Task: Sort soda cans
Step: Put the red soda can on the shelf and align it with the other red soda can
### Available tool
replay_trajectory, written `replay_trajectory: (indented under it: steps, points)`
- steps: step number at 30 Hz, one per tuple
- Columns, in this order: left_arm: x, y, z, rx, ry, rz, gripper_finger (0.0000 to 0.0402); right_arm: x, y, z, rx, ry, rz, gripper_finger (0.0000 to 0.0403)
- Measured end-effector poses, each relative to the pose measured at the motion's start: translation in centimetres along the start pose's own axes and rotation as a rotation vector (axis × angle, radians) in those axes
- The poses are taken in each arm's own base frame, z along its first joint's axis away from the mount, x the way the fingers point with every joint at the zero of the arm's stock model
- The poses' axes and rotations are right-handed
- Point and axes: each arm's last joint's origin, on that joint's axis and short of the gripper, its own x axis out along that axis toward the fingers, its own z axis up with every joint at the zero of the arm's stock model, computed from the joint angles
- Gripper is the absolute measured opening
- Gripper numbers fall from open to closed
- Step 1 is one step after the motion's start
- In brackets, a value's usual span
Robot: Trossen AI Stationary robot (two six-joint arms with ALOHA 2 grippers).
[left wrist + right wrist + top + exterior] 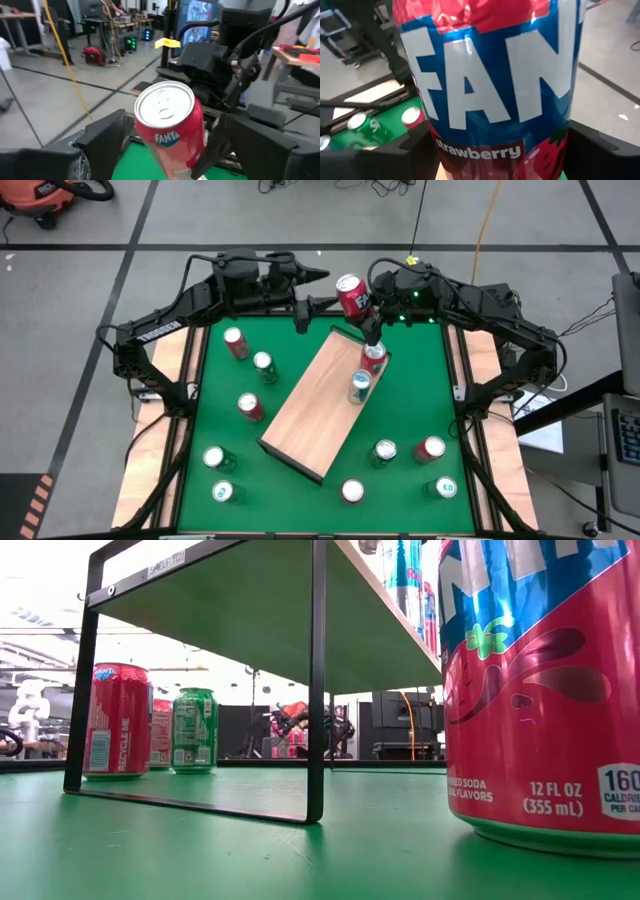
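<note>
Red can [351, 296] aloft over board's [310, 405] far end, right gripper clamped on it, left gripper [335, 302] open (handover, likely). Release one only once other holds firm.

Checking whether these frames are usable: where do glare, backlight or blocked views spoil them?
Low view: the bright room behind washes out the upper left, the board shows its shaded underside, and a near can fills the right. Right wrist view: the held can blocks nearly everything, with glints on its wrap. Left wrist view: mild sheen on that can's top. High view: even light, soft shadows.
</note>
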Motion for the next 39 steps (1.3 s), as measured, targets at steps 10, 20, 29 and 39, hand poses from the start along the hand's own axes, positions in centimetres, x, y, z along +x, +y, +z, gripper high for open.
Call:
replay_trajectory:
  steps: [10,20,29,39]
  points:
    - [0.0,0.1,0.3,-0.147,-0.029,0.024,0.0341,-0.1,0.5,1.4,0.000,-0.160,0.011,0.0304]
    - [-0.1,0.8,1.3,-0.158,-0.128,-0.038,0.0341,0.0,0.8,2.0,-0.013,-0.221,0.027,0.0304]
    - [0.2,2.8,1.2,-0.143,-0.114,-0.135,0.0341,0.3,0.9,2.1,-0.025,-0.233,0.035,0.0304]
    - [2.7,3.9,-0.1,-0.128,-0.095,-0.287,0.0341,0.2,0.9,2.2,-0.037,-0.239,0.036,0.0304]
